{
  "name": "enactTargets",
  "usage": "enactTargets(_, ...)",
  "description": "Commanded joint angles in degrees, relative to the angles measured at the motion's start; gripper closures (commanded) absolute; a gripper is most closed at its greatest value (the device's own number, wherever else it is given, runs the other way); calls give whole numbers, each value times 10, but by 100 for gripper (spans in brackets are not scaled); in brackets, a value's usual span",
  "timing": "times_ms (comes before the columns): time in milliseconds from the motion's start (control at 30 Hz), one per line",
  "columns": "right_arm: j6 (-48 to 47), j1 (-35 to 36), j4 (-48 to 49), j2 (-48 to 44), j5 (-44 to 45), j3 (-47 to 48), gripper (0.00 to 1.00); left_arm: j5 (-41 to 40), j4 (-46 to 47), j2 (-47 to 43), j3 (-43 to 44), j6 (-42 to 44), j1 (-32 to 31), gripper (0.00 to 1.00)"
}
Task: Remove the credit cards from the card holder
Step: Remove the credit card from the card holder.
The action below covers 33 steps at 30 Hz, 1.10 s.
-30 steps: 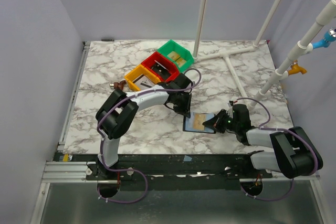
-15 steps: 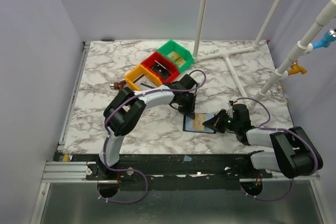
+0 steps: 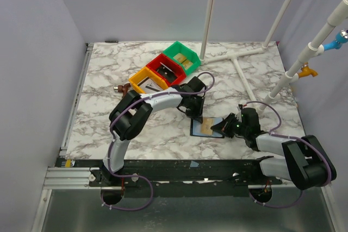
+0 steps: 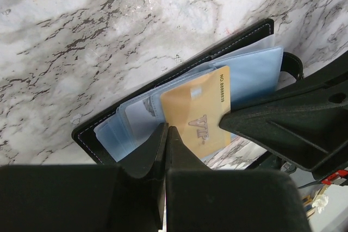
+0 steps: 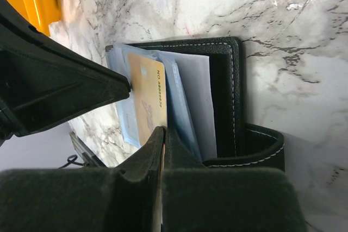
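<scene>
The black card holder [image 3: 193,131] lies open on the marble table, bluish-grey sleeves up. A tan-gold credit card [image 3: 206,127] sticks out of a sleeve. My right gripper [image 3: 220,127] is shut on that card's edge; in the right wrist view the card [image 5: 148,96] runs between the closed fingers [image 5: 163,130], inside the holder [image 5: 223,80]. My left gripper [image 3: 196,113] is shut, its tips [image 4: 166,129] resting on the sleeves at the card's [image 4: 198,110] corner, inside the holder's black edge [image 4: 81,133]. A pale whitish card or leaf [image 5: 194,99] lies under the sleeves.
Yellow [image 3: 145,81], red [image 3: 166,69] and green [image 3: 184,56] bins stand in a row behind the left arm. White pipes [image 3: 239,74] lie on the table at the back right. The two grippers face each other closely over the holder.
The left arm has shifted a little right, closer over the holder's far edge. The right gripper and the holder have stayed put.
</scene>
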Motion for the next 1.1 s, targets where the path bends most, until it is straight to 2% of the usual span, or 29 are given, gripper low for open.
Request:
enactTargets(0,-15,-3,-44,-11,42,3,99,-60,-43,28,-1,18,6,100)
enactTargets(567,-14,-4,-78,-42,66,4,99,-72,-36,16,-49,34,40,100)
enactTargets(1067,-30,-3,-206,-135,117,41,100,-67,-28,12,-56,33,43,100)
